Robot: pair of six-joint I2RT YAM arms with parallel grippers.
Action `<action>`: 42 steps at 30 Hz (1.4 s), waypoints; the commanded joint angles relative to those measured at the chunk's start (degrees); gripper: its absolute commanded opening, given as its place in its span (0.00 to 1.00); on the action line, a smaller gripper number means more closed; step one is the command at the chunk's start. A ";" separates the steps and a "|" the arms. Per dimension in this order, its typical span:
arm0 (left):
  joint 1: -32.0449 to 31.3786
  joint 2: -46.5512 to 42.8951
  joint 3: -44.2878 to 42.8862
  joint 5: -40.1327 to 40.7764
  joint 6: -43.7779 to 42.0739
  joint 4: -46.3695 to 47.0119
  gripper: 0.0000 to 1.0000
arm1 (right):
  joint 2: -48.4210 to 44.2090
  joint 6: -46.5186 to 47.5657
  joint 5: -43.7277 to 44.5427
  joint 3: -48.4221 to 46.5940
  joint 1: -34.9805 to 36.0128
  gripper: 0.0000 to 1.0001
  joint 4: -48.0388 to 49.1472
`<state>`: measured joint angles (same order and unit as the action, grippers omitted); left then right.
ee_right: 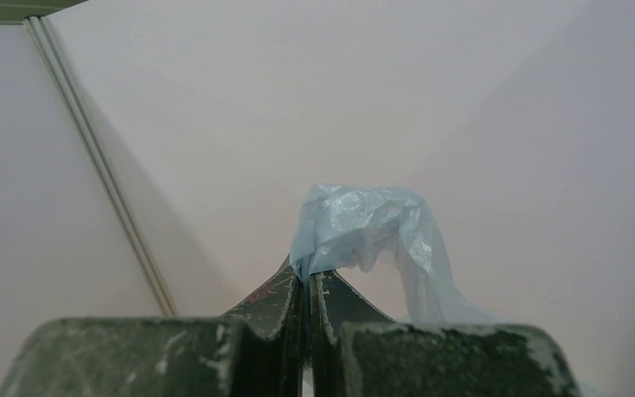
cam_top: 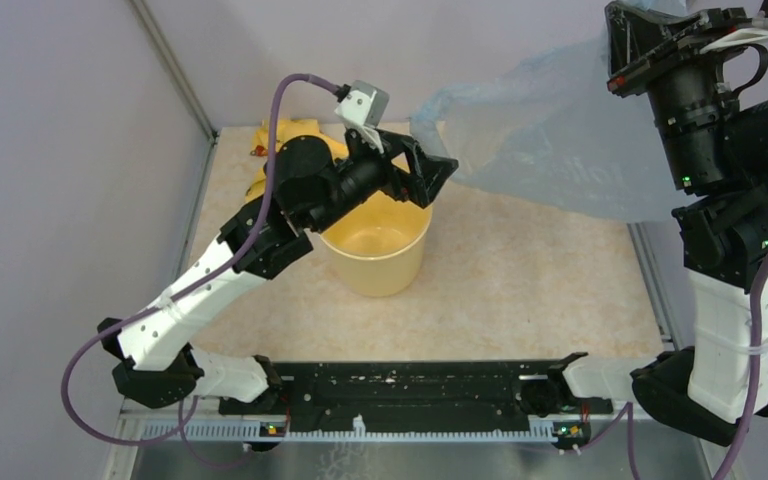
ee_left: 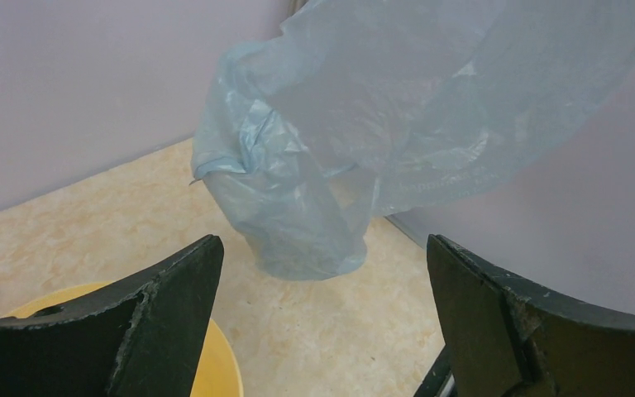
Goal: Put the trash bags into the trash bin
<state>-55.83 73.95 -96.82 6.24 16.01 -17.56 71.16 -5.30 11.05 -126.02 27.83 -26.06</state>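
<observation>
The right gripper (ee_right: 306, 277), raised high at the bench's (cam_top: 540, 280) right side, pinches a bunched corner of the pale blue-grey trash bag (cam_top: 550, 140) between closed fingers. The film hangs in the air, spreading leftward and wholly outside the pale yellow trash bin (cam_top: 385, 255). The left gripper (cam_top: 430, 165) hovers over the bin's far rim, jaws wide apart and empty, facing the bag's dangling end.

Pale lilac walls (cam_top: 70, 150) fill the left and top, meeting at a metal corner strip (cam_top: 173, 68) upper left; a beige marbled tabletop (cam_top: 530, 285) spans the centre.
</observation>
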 commanded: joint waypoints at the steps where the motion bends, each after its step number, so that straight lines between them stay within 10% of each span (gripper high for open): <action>1: -0.06 2.72 -1.23 5.60 0.34 -0.40 0.98 | 0.01 -1.32 -2.25 -1.13 -0.35 0.00 2.44; 4: -0.06 4.21 -2.63 7.40 0.18 -0.56 0.89 | 0.23 -2.96 -4.44 -1.06 -0.33 0.00 2.63; 14: -0.06 2.80 -8.74 13.40 -4.91 -2.15 0.02 | 4.35 -15.06 -19.22 -2.55 -0.36 0.00 10.24; 23: -0.06 -4.16 -9.00 23.79 -8.71 -5.32 0.00 | 7.38 -27.16 -23.14 0.11 1.80 0.00 25.43; 42: -0.06 -12.08 -3.75 32.94 -7.40 -11.22 0.00 | 17.06 -28.77 -21.07 -0.96 13.97 0.00 27.27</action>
<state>-55.83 62.50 -100.75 37.85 6.94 -27.31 86.02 -34.54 -10.17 -124.20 38.76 0.80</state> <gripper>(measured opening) 0.006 0.004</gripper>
